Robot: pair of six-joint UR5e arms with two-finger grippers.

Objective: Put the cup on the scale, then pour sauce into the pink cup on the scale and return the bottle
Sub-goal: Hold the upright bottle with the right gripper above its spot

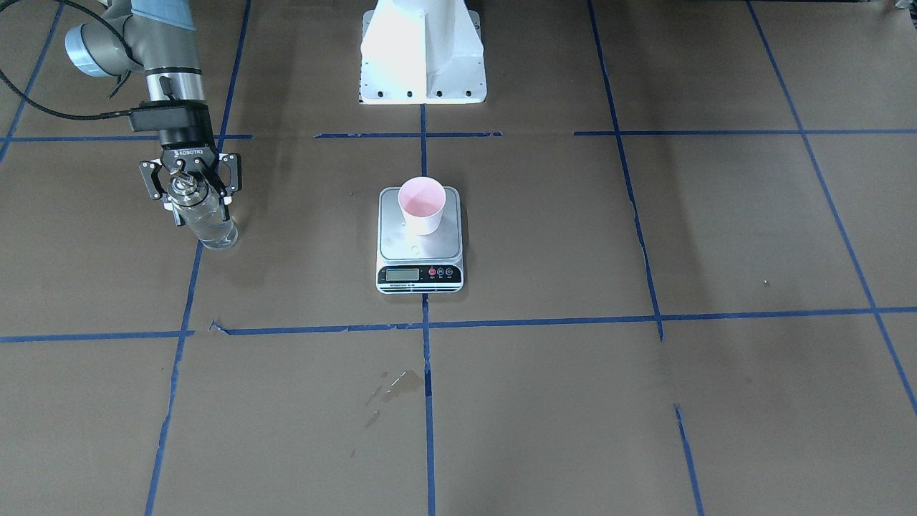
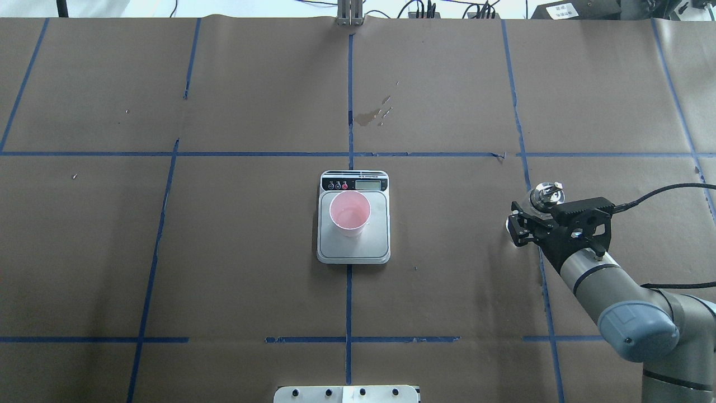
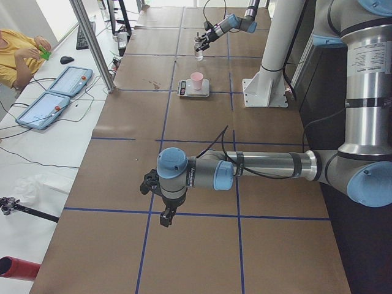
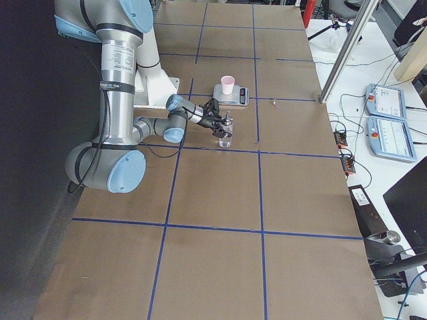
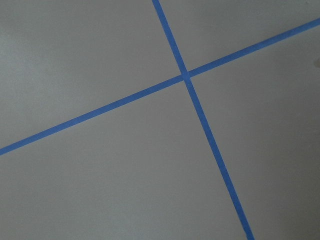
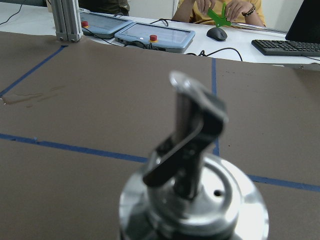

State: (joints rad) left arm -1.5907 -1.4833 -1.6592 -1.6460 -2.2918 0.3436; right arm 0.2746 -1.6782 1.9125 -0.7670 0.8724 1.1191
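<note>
Jaws of the right gripper (image 1: 193,195) pinch the bottle (image 1: 213,229) high up, just under its metal collar. The left gripper (image 3: 164,215) hangs far off over bare paper, and whether its jaws are spread or pressed together I cannot tell.

Looking down from over the robot's shoulders, the brown counter (image 1: 645,401) carries the scale (image 1: 401,245) at its middle. The bottle stands upright at about three o'clock from it, well apart. The cup (image 1: 423,204) sits on the plate, toward twelve o'clock, by the display. I cannot tell whether any sauce is in it.

My worry is the glass: it looks slick and is held high, so it could slip or swing once tilted. The cup looks light and narrow. A spout (image 6: 195,115) brought in low could knock it over, and a stream aimed slightly off would wet the scale.
</note>
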